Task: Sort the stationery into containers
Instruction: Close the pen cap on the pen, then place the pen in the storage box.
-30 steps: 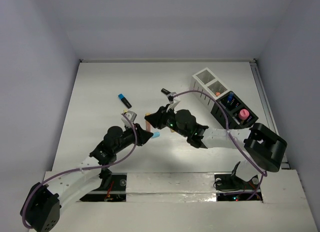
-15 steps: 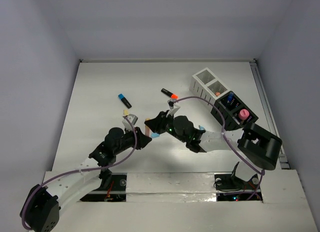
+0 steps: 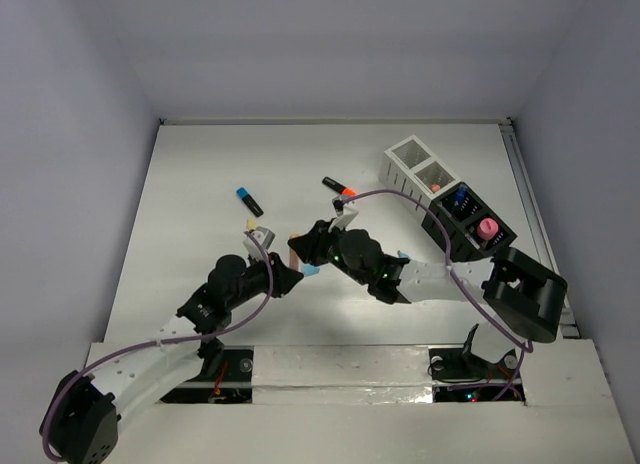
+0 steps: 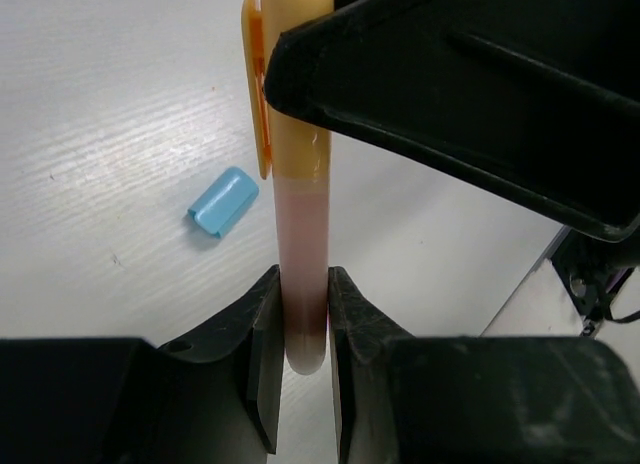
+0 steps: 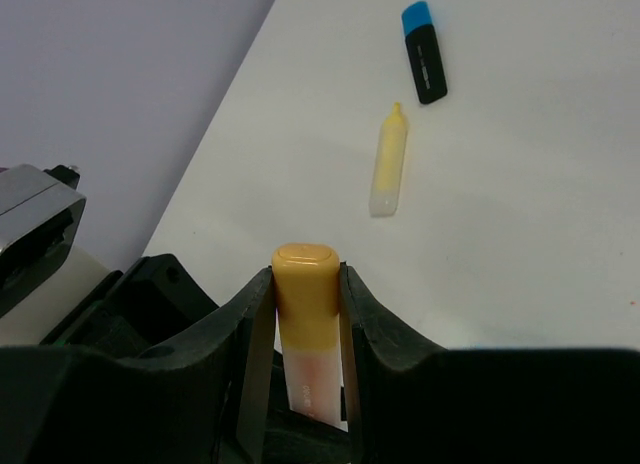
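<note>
Both arms meet mid-table, on the same item. The left gripper (image 4: 300,336) pinches the pinkish barrel end of the peach marker (image 4: 297,199), one finger pressed on each side. The right gripper (image 5: 307,319) clamps the orange-yellow cap end of that same marker, cap top poking out between its fingers (image 5: 253,329). So the marker spans the two grippers. In the left wrist view the right gripper's black body sits right over the cap. I can't tell if the marker touches the table (image 3: 200,174).

In the top view the handoff spot is centre, slightly left: left gripper (image 3: 287,274) near-left, right gripper (image 3: 303,246) just far-right of it, peach marker (image 3: 296,252) between them.

Loose items:
- pale blue block (image 4: 222,201) flat on the table, just left of the marker in the left wrist view, not touching it; in the top view (image 3: 312,270) it's just beside both grippers
- yellow marker (image 5: 388,162) lying flat, far-left of the grippers
- black marker with a blue cap (image 5: 424,52) just beyond the yellow one, apart from it; top view (image 3: 248,200)
- black marker with an orange cap (image 3: 339,188) further right, towards the containers

The containers (image 3: 445,199) sit far-right, in a row running diagonally, white boxes at the far end, black at the near end. A pink cylinder (image 3: 487,229) stands in the nearest black box. Something blue sits in the next black box and something orange in a white one, both too small to identify.
</note>
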### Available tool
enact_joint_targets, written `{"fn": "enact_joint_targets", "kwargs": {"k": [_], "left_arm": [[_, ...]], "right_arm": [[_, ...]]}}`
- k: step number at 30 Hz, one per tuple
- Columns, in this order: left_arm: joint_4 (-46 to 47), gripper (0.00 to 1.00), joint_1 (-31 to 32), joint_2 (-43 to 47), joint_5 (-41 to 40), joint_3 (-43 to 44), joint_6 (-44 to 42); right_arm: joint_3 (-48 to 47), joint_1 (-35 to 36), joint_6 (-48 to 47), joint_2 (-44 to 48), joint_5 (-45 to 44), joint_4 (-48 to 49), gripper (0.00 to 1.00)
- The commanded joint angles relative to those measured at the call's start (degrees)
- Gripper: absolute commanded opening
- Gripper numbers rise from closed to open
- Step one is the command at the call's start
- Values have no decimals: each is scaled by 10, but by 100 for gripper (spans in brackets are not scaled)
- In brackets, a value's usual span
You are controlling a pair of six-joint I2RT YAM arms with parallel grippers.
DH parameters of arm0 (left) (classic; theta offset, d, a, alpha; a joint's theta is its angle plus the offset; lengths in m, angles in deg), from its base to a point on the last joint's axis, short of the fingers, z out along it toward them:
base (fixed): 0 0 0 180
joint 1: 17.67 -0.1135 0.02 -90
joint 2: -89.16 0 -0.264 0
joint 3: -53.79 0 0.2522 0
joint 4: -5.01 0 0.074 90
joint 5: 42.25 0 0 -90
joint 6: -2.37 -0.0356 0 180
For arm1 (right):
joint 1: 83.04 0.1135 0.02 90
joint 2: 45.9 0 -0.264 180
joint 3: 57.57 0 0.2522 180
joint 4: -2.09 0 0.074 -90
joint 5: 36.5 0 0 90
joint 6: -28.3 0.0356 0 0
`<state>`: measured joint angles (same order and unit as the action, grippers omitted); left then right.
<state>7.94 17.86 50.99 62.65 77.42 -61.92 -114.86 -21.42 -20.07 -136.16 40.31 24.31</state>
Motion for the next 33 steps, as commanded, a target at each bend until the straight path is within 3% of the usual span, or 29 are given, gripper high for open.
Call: {"fn": "enact_joint_targets", "kwargs": {"k": [1, 2, 3, 5, 12, 22, 25, 33], "left_arm": [[236, 5, -24, 5, -98, 45, -9], [235, 11, -24, 3, -92, 47, -13], [234, 24, -24, -1, -87, 48, -16], [232, 41, -24, 0, -80, 48, -20], [230, 68, -24, 13, -72, 45, -25], [230, 77, -19, 12, -68, 44, -29], [232, 78, -19, 7, -65, 44, -25], [256, 78, -13, -15, -36, 40, -8]], "right_arm": [[-23, 35, -19, -4, 56, -181, 0], [-35, 27, -16, -4, 42, -179, 0], [-57, 21, -13, -7, 35, -175, 0], [-82, 4, -17, -11, 6, -175, 0], [-180, -76, -23, -27, -71, -141, 0], [-299, -193, -73, -31, -111, -169, 0], [-281, -230, -112, 9, -146, -181, 0], [-164, -439, -147, 119, -188, -228, 0]]}}
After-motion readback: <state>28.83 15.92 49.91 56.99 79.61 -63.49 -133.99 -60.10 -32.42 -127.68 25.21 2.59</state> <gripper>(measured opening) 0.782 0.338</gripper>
